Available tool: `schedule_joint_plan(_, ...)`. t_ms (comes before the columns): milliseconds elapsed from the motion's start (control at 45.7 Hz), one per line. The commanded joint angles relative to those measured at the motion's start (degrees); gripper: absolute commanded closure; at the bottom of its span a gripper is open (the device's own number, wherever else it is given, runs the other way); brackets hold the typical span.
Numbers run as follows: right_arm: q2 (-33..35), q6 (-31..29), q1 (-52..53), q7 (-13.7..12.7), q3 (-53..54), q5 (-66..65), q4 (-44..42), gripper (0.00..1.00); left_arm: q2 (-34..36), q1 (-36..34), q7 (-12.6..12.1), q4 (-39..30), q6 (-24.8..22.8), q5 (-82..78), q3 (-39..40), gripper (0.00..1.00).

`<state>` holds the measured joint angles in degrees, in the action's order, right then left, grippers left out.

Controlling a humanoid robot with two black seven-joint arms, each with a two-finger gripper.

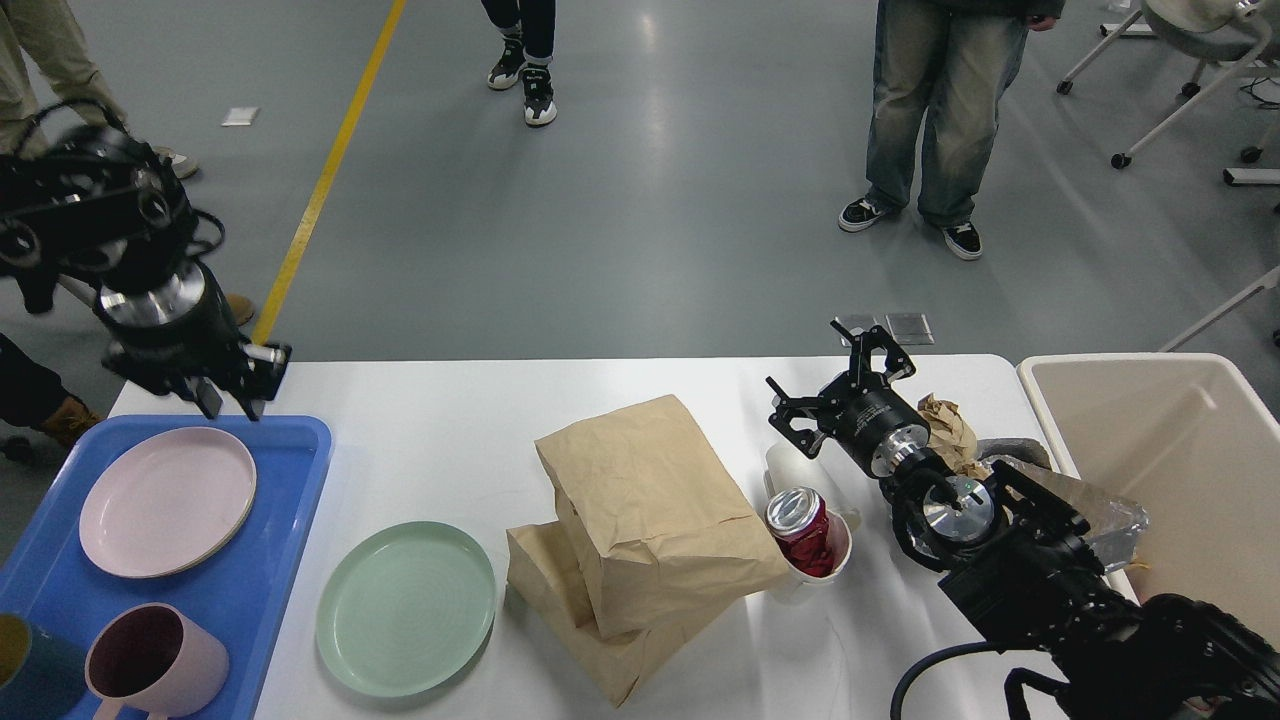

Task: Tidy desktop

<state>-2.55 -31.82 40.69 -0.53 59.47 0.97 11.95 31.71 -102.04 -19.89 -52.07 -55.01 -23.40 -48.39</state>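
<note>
The white desktop [450,440] holds a green plate [406,607], two stacked brown paper bags [645,520], a white cup [835,560] with a crushed red can [803,530] in it, and a crumpled brown paper [945,425]. My left gripper [228,398] hangs over the far edge of the blue tray [290,500], above a pink plate [167,500]; its fingers look close together and empty. My right gripper [838,372] is open and empty above the table's far edge, just behind the cup and left of the crumpled paper.
The blue tray also holds a pink mug [155,662] and a dark teal cup [25,665]. A beige plastic bin [1180,470] stands at the right. Crumpled clear plastic [1100,520] lies between my right arm and the bin. People stand on the floor beyond.
</note>
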Motion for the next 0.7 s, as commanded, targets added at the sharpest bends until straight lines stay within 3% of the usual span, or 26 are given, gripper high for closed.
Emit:
schedule_joint_plan(0, 0.1, 0.0, 0.0, 0.0, -0.1, 0.0, 0.0, 0.00, -0.7, -11.6, 5.3, -0.2, 0.0, 6.9, -10.4, 0.04)
schedule_joint_plan(153, 0.0, 0.0, 0.0, 0.0, 0.0, 0.0, 0.0, 0.00, -2.5, -24.9, 11.7, -3.7, 0.0, 13.3, -19.3, 0.04)
schedule_joint_plan(285, 0.1, 0.0, -0.1, 0.0, 0.0, 0.0, 0.0, 0.00, -3.0, -34.9, 15.0, -9.9, 0.0, 13.8, -22.0, 0.04)
schedule_joint_plan(416, 0.1, 0.0, 0.0, 0.0, 0.0, 0.0, 0.0, 0.00, -3.8, -40.3, 16.1, -11.5, 0.0, 14.2, -24.4, 0.04)
schedule_joint_plan(679, 0.0, 0.0, 0.0, 0.0, 0.0, 0.0, 0.0, 0.00, -5.3, -41.5, 16.2, -13.2, 0.0, 14.7, -25.8, 0.04)
